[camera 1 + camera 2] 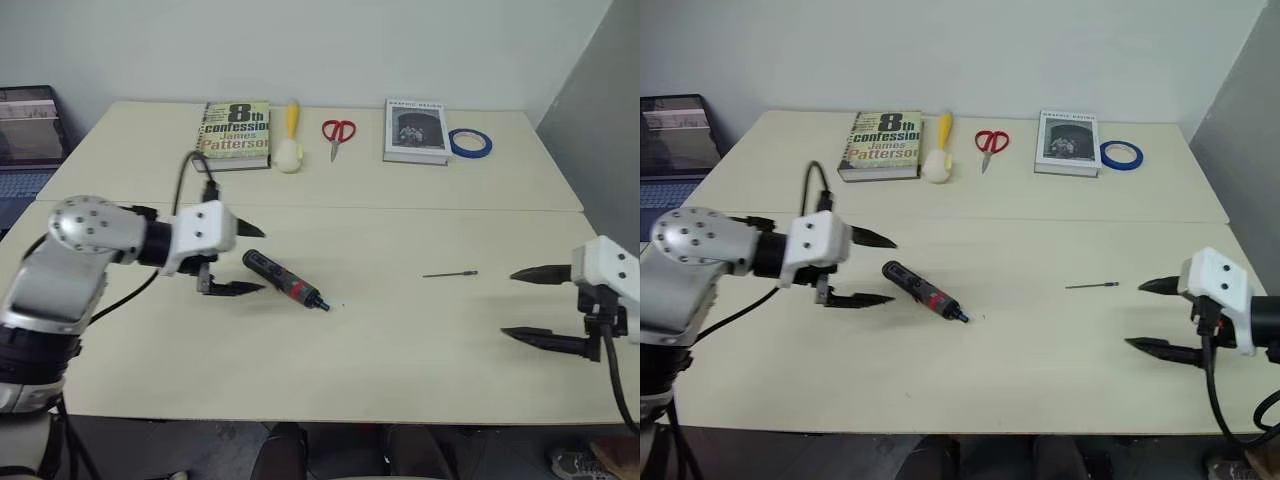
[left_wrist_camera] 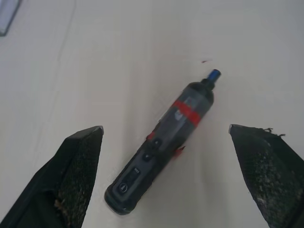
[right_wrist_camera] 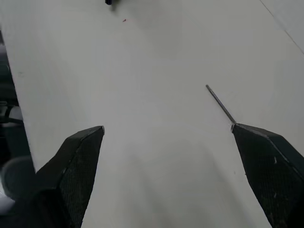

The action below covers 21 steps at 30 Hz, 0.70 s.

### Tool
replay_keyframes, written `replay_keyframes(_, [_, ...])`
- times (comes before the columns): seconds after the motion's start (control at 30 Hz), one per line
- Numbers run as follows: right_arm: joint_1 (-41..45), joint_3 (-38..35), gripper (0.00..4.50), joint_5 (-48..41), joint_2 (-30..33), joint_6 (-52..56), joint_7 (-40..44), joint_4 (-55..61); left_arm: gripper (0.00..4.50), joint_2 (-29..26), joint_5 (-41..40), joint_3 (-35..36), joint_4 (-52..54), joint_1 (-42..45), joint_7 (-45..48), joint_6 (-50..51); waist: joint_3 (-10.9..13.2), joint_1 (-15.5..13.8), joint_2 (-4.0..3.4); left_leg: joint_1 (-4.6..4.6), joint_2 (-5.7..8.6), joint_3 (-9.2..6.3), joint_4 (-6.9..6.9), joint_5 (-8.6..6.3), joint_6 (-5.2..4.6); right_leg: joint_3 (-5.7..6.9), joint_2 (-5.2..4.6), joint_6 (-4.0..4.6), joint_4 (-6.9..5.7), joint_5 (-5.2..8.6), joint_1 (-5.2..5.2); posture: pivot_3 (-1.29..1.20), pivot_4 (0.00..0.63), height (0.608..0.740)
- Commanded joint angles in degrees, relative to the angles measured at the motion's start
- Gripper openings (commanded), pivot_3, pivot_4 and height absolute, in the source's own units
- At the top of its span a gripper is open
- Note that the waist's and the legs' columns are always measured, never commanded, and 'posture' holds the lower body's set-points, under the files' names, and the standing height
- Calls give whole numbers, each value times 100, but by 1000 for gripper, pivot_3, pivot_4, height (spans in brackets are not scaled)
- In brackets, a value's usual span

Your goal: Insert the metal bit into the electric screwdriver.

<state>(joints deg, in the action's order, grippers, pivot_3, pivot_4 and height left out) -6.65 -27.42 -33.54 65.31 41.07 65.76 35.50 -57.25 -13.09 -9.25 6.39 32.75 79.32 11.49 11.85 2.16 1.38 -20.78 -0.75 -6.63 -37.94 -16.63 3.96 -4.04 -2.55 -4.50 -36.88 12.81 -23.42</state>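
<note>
The book (image 1: 237,134) lying at the far left of the table's back edge carries on its cover "8th confession" and, below that, "James Patterson"; the lettering on the grey book (image 1: 415,130) farther right is too small to read

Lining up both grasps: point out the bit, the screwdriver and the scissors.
bit (image 1: 450,273), left eye view, middle of the rod.
screwdriver (image 1: 286,281), left eye view, mid-body by the red band.
scissors (image 1: 338,131), left eye view, red handles.
</note>
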Motion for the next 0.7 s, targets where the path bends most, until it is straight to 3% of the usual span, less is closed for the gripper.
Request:
replay_keyframes(0.03, [-24, -136, 4500, -474, -23, 821, -568, 809, 4447, 150, 600, -596, -369, 421, 480, -856, -2, -1, 5, 0, 0, 0, -1, 0, 0, 0, 1, 0, 0, 0, 0, 0, 150, 740])
replay_keyframes(0.33, [-58, 28, 4500, -1155, -320, 1804, -1617, 1712, 4447, 889, 1513, -1502, -1301, 1331, 926, -1798, -6, -48, 19, -7, 0, -2, -7, 0, -1, -3, 4, -1, 4, -1, 1, 0, 150, 740])
replay_keyframes(0.7, [285, 452, 4500, -1364, -384, 1738, -2139, 1786, 4447, 1761, 2488, -2145, -2801, 2170, 911, -2477, -6, -33, 20, -5, 0, -2, -6, 0, -1, -4, 5, -2, 4, -2, 1, 0, 150, 740])
